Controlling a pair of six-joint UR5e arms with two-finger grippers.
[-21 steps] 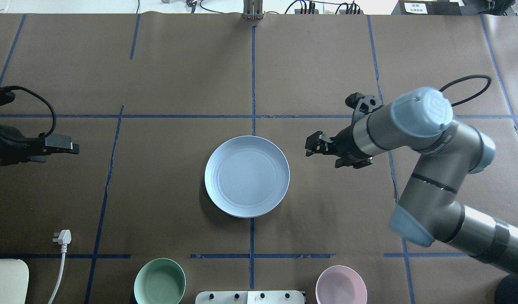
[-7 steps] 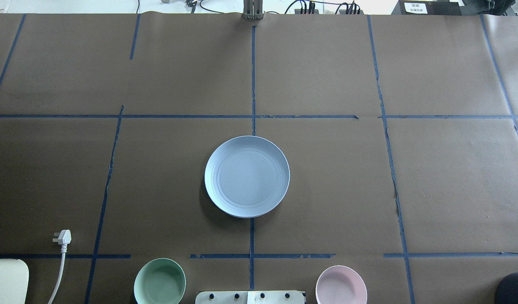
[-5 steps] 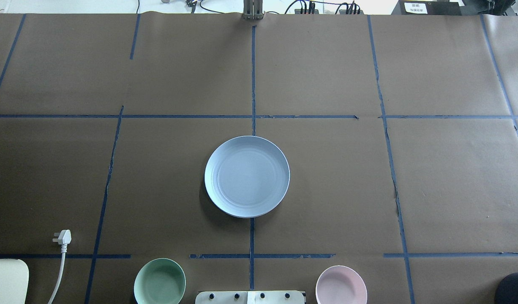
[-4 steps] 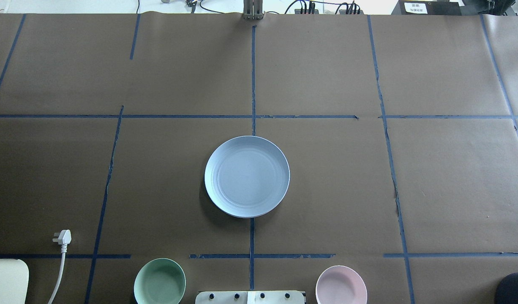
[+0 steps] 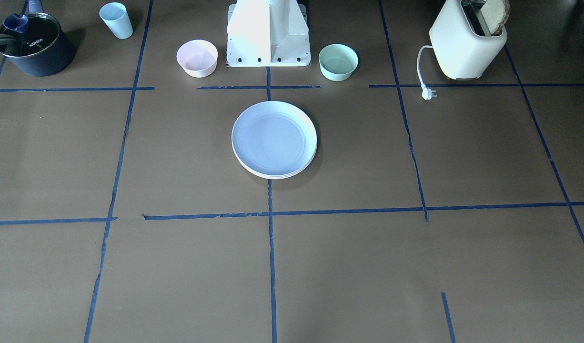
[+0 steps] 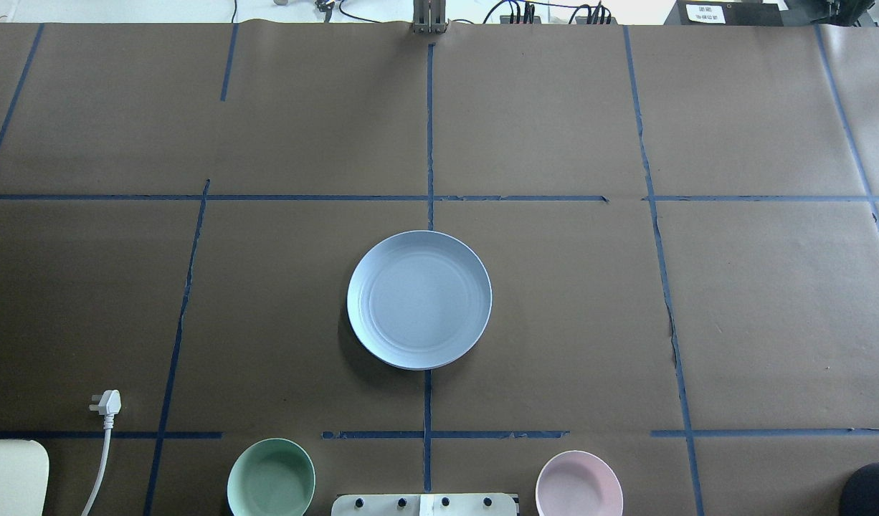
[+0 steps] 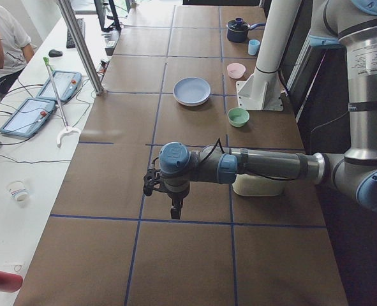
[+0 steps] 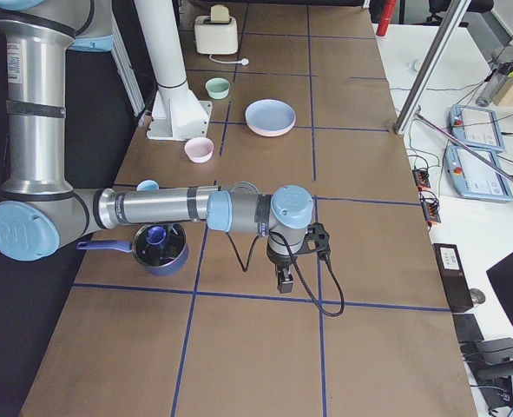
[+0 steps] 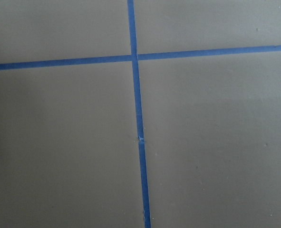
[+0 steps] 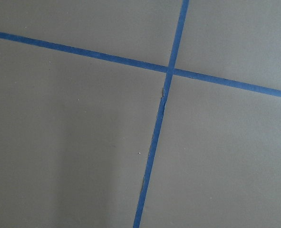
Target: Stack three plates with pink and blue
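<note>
From the front, you are looking at the three plates (image 5: 274, 140) sitting in one pile in the middle of the table (image 5: 416, 267), a bit nearer the robot's edge. The smooth round blue one is lying on top, with pale rims peeking out below. From above, you are seeing only its ringed blue top. From the sides, the left gripper (image 7: 174, 212) and right gripper (image 8: 282, 280) are hanging near the table's two ends. You cannot tell how wide their jaws are standing.
</note>
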